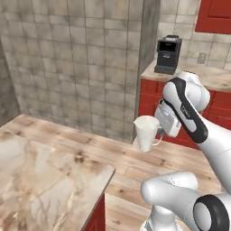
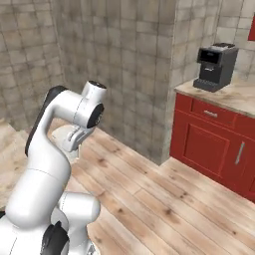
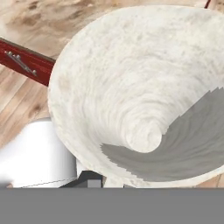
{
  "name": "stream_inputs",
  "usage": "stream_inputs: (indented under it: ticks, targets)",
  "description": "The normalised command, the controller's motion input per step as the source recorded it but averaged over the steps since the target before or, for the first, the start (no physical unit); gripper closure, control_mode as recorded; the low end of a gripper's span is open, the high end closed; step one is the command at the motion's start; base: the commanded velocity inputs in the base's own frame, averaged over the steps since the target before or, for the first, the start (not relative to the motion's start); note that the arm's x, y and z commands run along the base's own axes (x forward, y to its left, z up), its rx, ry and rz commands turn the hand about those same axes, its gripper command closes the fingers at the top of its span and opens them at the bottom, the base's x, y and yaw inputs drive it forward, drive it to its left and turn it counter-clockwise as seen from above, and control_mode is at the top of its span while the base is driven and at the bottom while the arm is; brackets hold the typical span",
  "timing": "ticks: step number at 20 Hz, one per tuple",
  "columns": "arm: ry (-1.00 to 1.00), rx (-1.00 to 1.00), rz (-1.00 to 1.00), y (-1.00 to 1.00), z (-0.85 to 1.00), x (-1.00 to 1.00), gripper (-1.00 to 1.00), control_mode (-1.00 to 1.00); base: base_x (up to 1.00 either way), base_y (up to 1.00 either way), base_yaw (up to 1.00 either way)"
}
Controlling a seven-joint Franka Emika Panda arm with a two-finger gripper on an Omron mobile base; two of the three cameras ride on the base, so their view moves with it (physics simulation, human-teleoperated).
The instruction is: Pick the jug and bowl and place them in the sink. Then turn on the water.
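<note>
The jug [image 1: 145, 131], a small white tapered pitcher, hangs in mid air above the wooden floor. My gripper [image 1: 159, 131] is shut on its handle. In the right base view the jug [image 2: 62, 135] peeks out behind my forearm. The hand view looks straight down into the jug [image 3: 131, 87], whose pale inside takes up most of the picture. The bowl, the sink and the water are out of view.
A marble counter corner [image 1: 45, 180] lies at the lower left, close below the jug's height. Red cabinets [image 2: 209, 144] with a black coffee machine [image 2: 215, 65] on top stand to the right. A tiled wall pillar [image 1: 113, 67] rises behind. Wooden floor [image 2: 164, 199] spreads between them.
</note>
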Motion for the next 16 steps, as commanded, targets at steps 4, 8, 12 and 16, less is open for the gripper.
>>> stream_inputs:
  ticks: [4, 8, 12, 16]
  targets:
    - [0.0, 0.0, 0.0, 0.0, 0.0, 0.0, 1.0, 1.0, 0.06, -0.13, -0.62]
    - [0.0, 0.0, 0.0, 0.0, 0.0, 0.0, 1.0, 1.0, 0.1, -0.21, -0.68]
    - [0.0, 0.0, 0.0, 0.0, 0.0, 0.0, 1.0, 1.0, 0.18, -0.21, -0.68]
    - [0.0, 0.0, 0.0, 0.0, 0.0, 0.0, 1.0, 1.0, 0.35, -0.34, -0.61]
